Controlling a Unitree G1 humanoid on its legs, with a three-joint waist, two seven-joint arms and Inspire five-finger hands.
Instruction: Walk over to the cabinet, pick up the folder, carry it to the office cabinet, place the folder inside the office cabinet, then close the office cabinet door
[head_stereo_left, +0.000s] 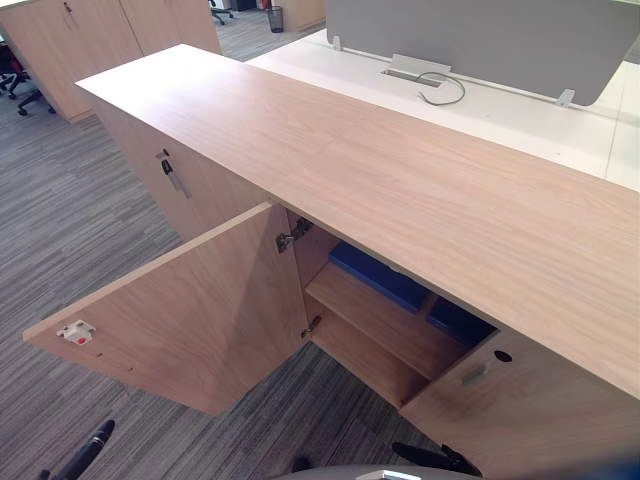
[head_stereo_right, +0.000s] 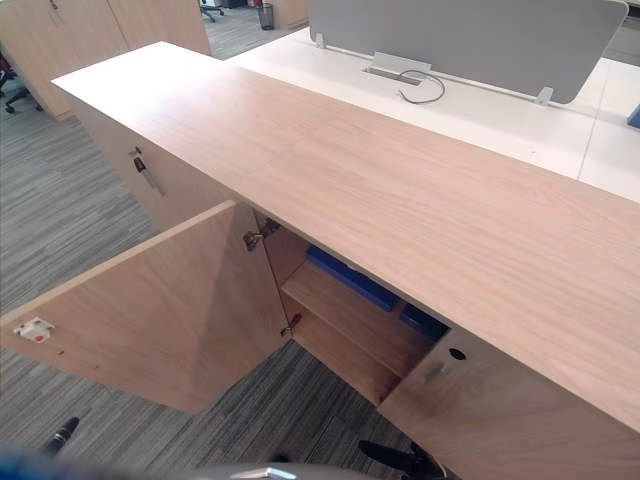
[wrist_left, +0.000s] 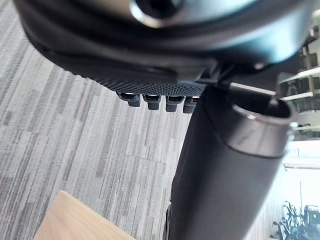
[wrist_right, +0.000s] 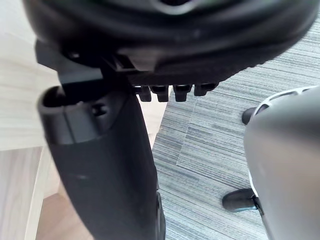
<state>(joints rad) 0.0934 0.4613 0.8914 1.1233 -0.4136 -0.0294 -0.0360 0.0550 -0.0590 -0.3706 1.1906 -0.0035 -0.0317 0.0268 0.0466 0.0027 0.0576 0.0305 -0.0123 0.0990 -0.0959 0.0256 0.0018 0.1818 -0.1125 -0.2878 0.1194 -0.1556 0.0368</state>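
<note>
The low wooden office cabinet (head_stereo_left: 400, 170) stands before me with its left door (head_stereo_left: 190, 320) swung wide open toward me. Inside, a blue folder (head_stereo_left: 380, 278) lies flat on the upper shelf, and a second blue piece (head_stereo_left: 458, 322) shows further right, partly hidden by the closed right door (head_stereo_left: 520, 410). My left hand (head_stereo_left: 88, 450) hangs low beside the open door's free edge. My right hand (head_stereo_left: 435, 458) hangs low in front of the closed door. In the wrist views the left hand's fingers (wrist_left: 155, 102) and the right hand's fingers (wrist_right: 175, 92) are relaxed and hold nothing.
Behind the cabinet is a white desk (head_stereo_left: 520, 115) with a grey partition screen (head_stereo_left: 480, 40) and a cable. Another closed cabinet door with a metal handle (head_stereo_left: 172, 178) lies further left. Tall wooden cabinets (head_stereo_left: 70, 40) and an office chair (head_stereo_left: 15, 80) stand at the far left on grey carpet.
</note>
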